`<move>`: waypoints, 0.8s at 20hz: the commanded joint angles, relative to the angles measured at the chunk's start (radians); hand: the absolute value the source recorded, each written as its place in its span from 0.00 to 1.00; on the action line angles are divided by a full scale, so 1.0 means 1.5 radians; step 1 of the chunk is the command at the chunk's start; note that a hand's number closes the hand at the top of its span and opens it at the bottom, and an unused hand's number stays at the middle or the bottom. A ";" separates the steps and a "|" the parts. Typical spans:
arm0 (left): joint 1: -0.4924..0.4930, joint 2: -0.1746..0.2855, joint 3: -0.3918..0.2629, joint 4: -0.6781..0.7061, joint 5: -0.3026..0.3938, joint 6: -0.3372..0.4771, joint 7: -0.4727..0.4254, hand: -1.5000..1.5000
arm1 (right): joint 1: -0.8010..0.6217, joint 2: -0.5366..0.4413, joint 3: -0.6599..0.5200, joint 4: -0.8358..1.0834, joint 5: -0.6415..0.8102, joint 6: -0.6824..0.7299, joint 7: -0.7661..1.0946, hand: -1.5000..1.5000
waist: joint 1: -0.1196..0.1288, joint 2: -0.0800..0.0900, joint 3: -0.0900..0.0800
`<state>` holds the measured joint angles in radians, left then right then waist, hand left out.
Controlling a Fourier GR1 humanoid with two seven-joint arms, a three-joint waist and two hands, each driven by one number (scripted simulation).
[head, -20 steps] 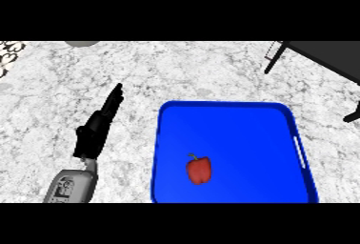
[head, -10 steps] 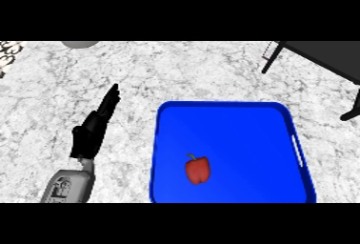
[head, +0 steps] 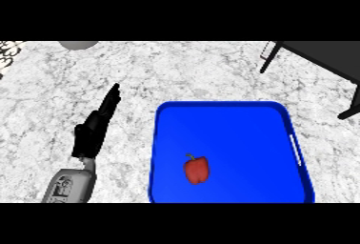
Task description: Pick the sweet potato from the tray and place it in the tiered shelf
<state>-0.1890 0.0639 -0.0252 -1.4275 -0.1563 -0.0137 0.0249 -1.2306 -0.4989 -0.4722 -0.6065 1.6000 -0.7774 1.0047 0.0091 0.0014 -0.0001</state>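
– Pepper (head: pixel 196 170), red, with a green stem: where is it found?
– It is found lying in the near half of the tray (head: pixel 232 119), left of the middle, with the stem pointed away.
– What is shown of the hands?
– Only the left hand (head: pixel 95 131) is shown, on a grey forearm (head: pixel 69 186) that comes in at the lower edge. It is placed left of the tray and apart from it. Its fingers are stretched straight and pointed away, slightly to the right. Nothing is held in it, and the pepper is not touched.
– How is the tray set?
– It is blue, with a raised rim and a pale handle (head: pixel 297 148) on its right side, and is laid flat on the marbled counter (head: pixel 211 71).
– And farther off?
– A black frame (head: pixel 316 55) on thin legs is seen at the far right, apart from the tray. A grey round thing (head: pixel 77 44) is cut off at the far left; what it is cannot be told.
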 commanded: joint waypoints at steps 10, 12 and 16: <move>0.025 -0.003 -0.006 -0.030 -0.009 0.007 0.006 0.50 | -0.018 -0.003 -0.015 -0.175 -0.059 -0.082 0.016 0.00 | -0.008 -0.006 0.000; 0.003 -0.012 -0.011 -0.029 -0.011 0.012 0.032 0.50 | -0.035 -0.032 -0.021 -0.198 -0.050 -0.058 0.019 0.00 | -0.010 -0.004 0.000; 0.032 0.008 0.013 -0.003 0.001 0.000 -0.021 0.50 | -0.014 -0.023 -0.035 -0.341 -0.006 0.059 0.101 0.00 | -0.028 -0.011 -0.001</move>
<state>-0.1597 0.0749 -0.0132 -1.4549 -0.1530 -0.0170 0.0319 -1.2601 -0.5227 -0.5084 -0.9714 1.5615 -0.7757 1.0516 -0.0157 -0.0106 -0.0012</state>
